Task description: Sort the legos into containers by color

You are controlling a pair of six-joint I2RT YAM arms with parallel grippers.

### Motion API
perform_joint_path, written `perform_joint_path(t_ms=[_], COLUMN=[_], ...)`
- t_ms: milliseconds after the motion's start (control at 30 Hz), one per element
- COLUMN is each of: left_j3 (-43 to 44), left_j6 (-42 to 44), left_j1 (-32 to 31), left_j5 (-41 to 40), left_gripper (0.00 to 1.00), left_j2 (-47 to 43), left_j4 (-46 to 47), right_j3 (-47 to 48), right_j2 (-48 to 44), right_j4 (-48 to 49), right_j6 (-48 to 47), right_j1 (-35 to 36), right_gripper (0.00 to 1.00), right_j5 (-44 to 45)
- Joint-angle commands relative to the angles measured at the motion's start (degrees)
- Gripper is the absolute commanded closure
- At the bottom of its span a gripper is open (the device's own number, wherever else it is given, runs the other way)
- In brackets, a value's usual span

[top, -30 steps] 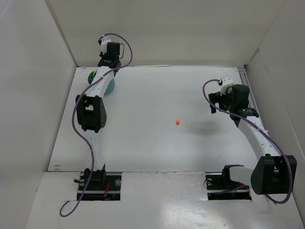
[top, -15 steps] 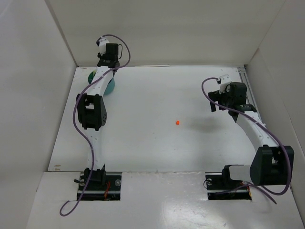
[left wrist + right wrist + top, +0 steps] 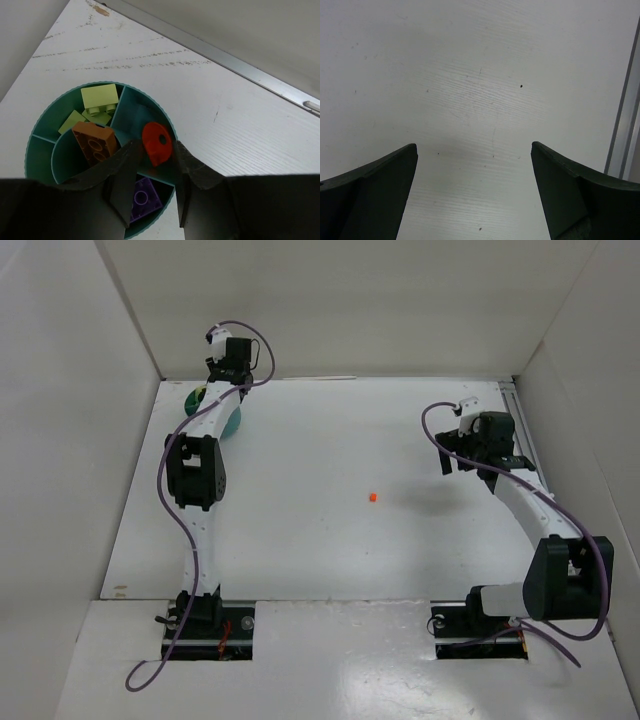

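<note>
Spreading bare across most of the top view, the desk (image 3: 330,440) looks as it did a second ago. The arms, though, have shifted. The right arm has drawn its elbow in toward its base, and the right hand (image 3: 473,146) hangs with its jaws wide over bare desk, holding nothing. The left arm has lowered its wrist a little and is poised over the teal tub (image 3: 64,152) in the far-left corner.

Seen from its own wrist, the left hand (image 3: 155,146) has its jaws narrowly parted, with a red-orange brick (image 3: 157,135) right at the fingertips. I cannot tell whether it is gripped or already loose. It shows above an outer compartment, apart from the pale green bricks (image 3: 100,96), the orange-brown brick (image 3: 94,142) in the inner ring and the purple brick (image 3: 146,197). This reads as a drop-off under way.

One small red-orange brick (image 3: 372,497) has stayed put mid-desk and probably comes next.
</note>
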Motion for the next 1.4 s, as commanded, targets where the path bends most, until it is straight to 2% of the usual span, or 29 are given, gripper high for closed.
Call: perform_joint_path(t_ms=[0, 133, 200, 300, 367, 400, 467, 500, 533, 667, 800, 1033, 1100, 1267, 1367], left_j3=[1.55, 0.23, 0.23, -0.30, -1.43, -1.96, -2.58, -3.54, -4.50, -13.20, -21.81, -32.18, -33.60, -37.56, -36.78], left_j6=[0.14, -0.47, -0.99, -0.39, 1.02, 1.54, 3.30, 4.09, 4.10, 4.71, 3.58, -2.40, -4.33, -11.27, -13.04], left_j1=[0.08, 0.08, 0.08, 0.08, -1.32, -2.98, -5.10, -6.24, -8.34, -13.71, -19.77, -32.60, -36.54, -43.85, -48.60], left_j5=[-1.41, -1.41, 0.43, 4.74, 6.76, 7.64, 10.09, 13.93, 16.24, 26.61, 27.87, 25.67, 24.35, 23.29, 17.86], left_gripper=[0.69, 0.66, 0.66, 0.61, 0.52, 0.40, 0.29, 0.23, 0.13, 0.02, 0.02, 0.13, 0.17, 0.20, 0.22], left_j2=[-0.54, -1.86, -2.65, -4.93, -7.38, -8.36, -11.51, -12.75, -14.15, -21.19, -25.41, -26.82, -26.21, -24.81, -21.65], left_j4=[0.20, 0.20, 0.20, 0.20, 0.20, 0.98, 0.99, 0.99, 1.60, 5.90, 7.32, 8.64, 8.64, 9.87, 9.61], right_j3=[2.78, 3.30, 3.30, 3.30, 3.30, 3.30, 3.30, 3.30, 3.30, 1.81, -0.29, -5.74, -8.03, -12.25, -13.48], right_j2=[0.42, 0.42, 0.42, 0.42, -0.11, -0.72, -1.42, -1.43, -1.95, -3.36, -5.46, -12.66, -14.86, -21.90, -26.29], right_j4=[1.92, 1.91, 1.91, 1.91, 1.91, 1.91, 1.39, 1.39, 0.86, 0.86, -1.77, -4.68, -4.68, -4.68, -6.86], right_j6=[0.91, 0.91, 0.91, 0.31, 0.30, 0.30, 0.82, 0.83, 1.35, 2.58, 3.99, 6.45, 6.97, 6.98, 6.45], right_j1=[-0.31, -0.31, -0.31, -0.31, -0.31, -0.31, -0.31, -0.31, -0.31, -0.31, -0.31, -0.84, -0.84, -0.84, -0.84], right_gripper=[0.01, 0.01, 0.01, 0.01, 0.01, 0.01, 0.01, 0.01, 0.01, 0.01, 0.01, 0.01, 0.01, 0.01, 0.01], right_j5=[-0.51, -0.51, -1.22, -1.74, -1.74, -1.74, -1.22, -1.22, -0.69, -0.69, 0.01, 2.21, 1.60, 0.19, 0.19])
